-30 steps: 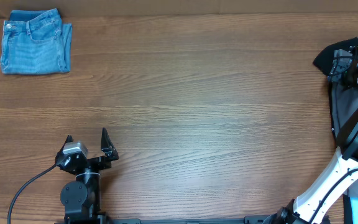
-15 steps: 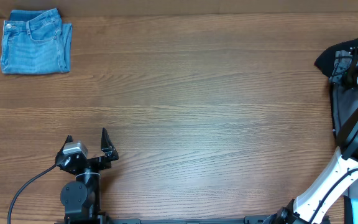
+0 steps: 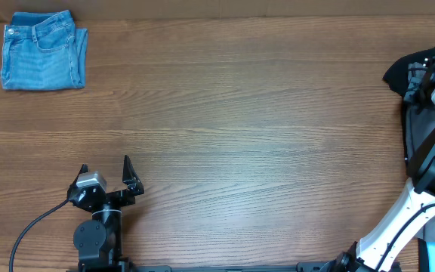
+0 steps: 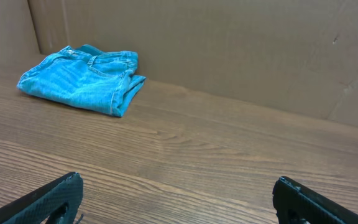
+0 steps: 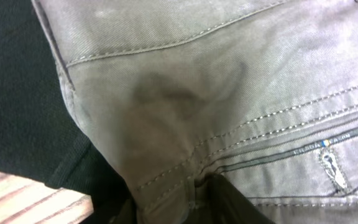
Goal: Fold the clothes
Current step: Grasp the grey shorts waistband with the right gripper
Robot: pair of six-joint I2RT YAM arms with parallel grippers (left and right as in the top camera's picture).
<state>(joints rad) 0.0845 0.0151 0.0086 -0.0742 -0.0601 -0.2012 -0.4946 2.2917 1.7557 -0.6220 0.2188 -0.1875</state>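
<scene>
At right edge of table (image 3: 240, 113): right gripper (image 3: 420, 81) on grey trousers (image 5: 229, 93), closure untellable; risk: pinching adjoining black top (image 5: 17, 93) too.

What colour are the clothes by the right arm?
Mid-grey clothes, clearest in the right wrist view.

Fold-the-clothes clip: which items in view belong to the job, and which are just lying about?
Part of the job:
- grey garment with pocket seams, at the far right of the overhead view

- blue jeans, already folded, far left corner
- black top, next to the grey garment
</scene>
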